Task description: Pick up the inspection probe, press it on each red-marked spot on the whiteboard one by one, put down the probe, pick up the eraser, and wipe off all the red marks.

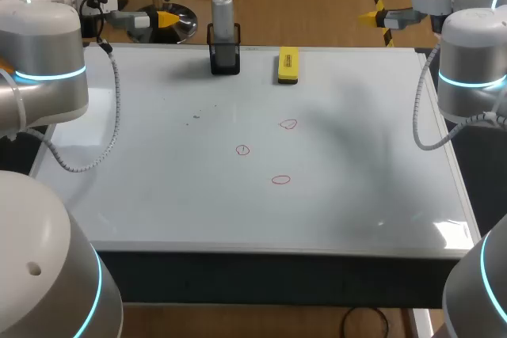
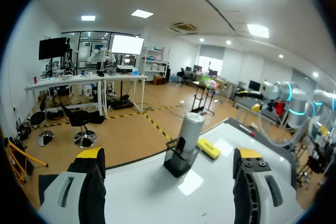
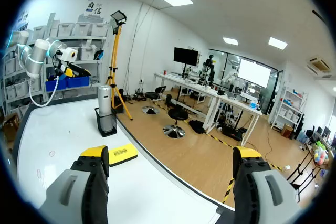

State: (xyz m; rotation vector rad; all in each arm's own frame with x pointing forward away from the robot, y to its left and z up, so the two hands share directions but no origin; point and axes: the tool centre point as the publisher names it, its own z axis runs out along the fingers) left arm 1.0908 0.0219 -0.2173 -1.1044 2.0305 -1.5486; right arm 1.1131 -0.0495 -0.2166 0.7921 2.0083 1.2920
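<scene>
Looking out from the far corners, I saw my left fingers (image 2: 90, 156) spread wide and empty, and my right fingers (image 3: 94, 153) gaping on nothing too. Ahead of the left pair, the silver cylindrical inspection probe (image 2: 189, 129) stood upright in its black holder (image 2: 177, 165), with the yellow block eraser (image 2: 208, 148) just beside it. To grasp well, I judged I should straddle the probe's exposed upper barrel, close squarely and lift straight up. Three red circled marks (image 1: 242, 150) lay mid-way across the white whiteboard surface (image 1: 158, 187).

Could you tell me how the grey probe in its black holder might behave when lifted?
The probe looks like a rigid, smooth cylinder, so it may slip in a light grip. It stands tall in a small black holder, so an angled pull could probably tip or drag the holder.
</scene>
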